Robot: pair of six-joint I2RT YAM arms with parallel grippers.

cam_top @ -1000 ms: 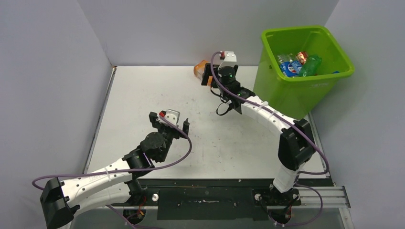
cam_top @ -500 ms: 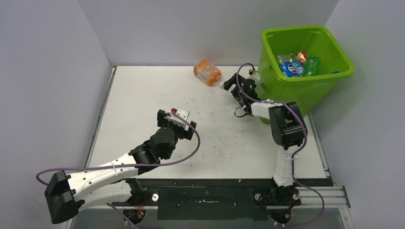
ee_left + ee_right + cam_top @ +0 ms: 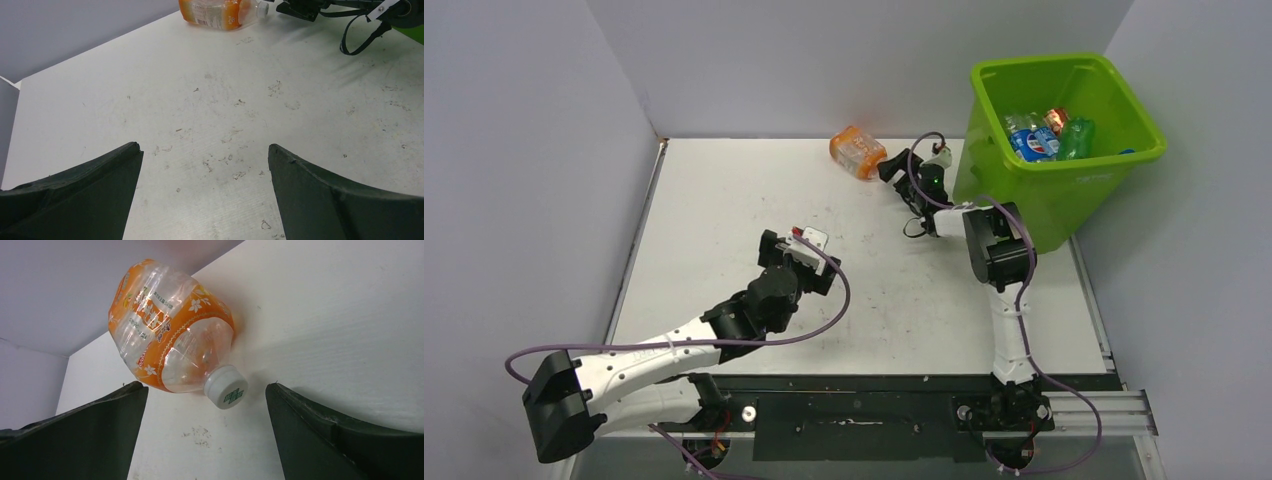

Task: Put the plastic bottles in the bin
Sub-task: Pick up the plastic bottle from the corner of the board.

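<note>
Far edge of the white worktop (image 3: 724, 200), centre: one crushed clear plastic bottle with an orange label (image 3: 857, 152) lies on its side close to the grey back wall. It rests on the worktop, outside the bin and a little to its left. Its white screw cap (image 3: 226, 393) points towards the near right.

Far right corner: the large lime-green plastic bin (image 3: 1064, 185) stands upright, partly overhanging the worktop's right edge. Inside it lie several crushed bottles with blue and red labels (image 3: 1029, 140) and one green bottle (image 3: 1076, 135), heaped towards the left side.

Right pincer (image 3: 892, 168): low over the worktop, between the orange-labelled bottle and the bin wall, pointing left at the bottle's cap end. Jaws stand wide and hold nothing. In the right wrist view the bottle (image 3: 170, 347) fills the gap ahead of the pincer (image 3: 204, 385), with the cap nearest. Neither dark finger (image 3: 320, 435) touches it.

Left pincer (image 3: 796, 252): over bare worktop near the centre, well apart from the bottle. Jaws wide, nothing between them. Its wrist view shows the pincer (image 3: 203, 147) above scuffed worktop, the bottle (image 3: 217, 9) at the far edge and the right arm's black parts beside it.
</note>
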